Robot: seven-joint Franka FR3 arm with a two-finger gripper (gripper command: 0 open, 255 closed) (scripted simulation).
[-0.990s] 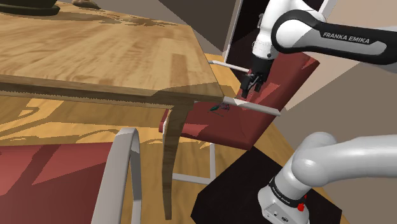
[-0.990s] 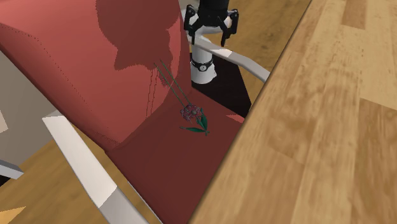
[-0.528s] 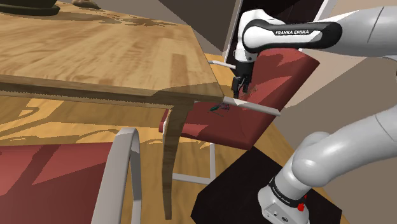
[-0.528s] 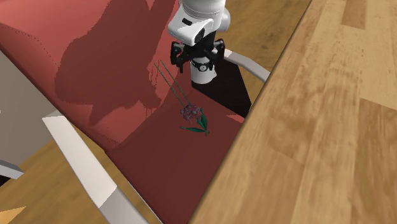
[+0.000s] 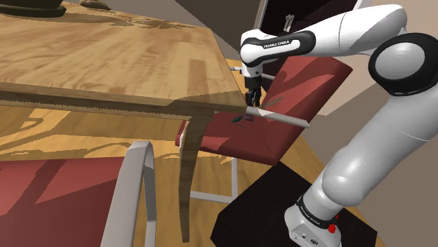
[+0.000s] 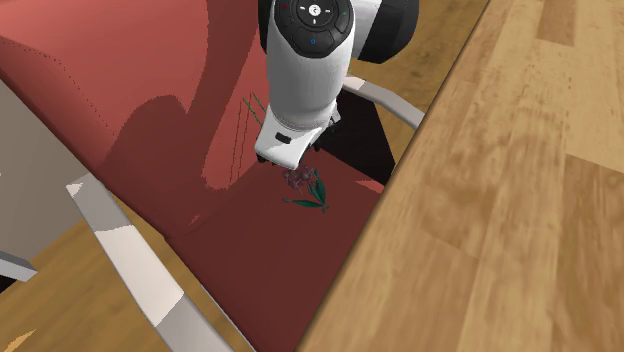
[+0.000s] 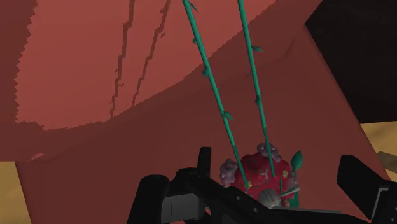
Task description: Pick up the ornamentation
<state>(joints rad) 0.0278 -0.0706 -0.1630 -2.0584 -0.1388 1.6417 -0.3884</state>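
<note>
- End effector [image 7: 278,167] is hovering open, fingers [image 7: 202,164] straddling the flower sprig [image 7: 259,173].
- Flower sprig is lying on the red chair seat [image 7: 95,162], stems pointing toward the backrest [image 7: 76,63].

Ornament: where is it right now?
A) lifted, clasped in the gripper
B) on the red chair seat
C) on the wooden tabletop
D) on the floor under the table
B: the flower ornament lies on the red chair seat beside the wooden table edge. The gripper hovers over its head with its fingers apart.
</note>
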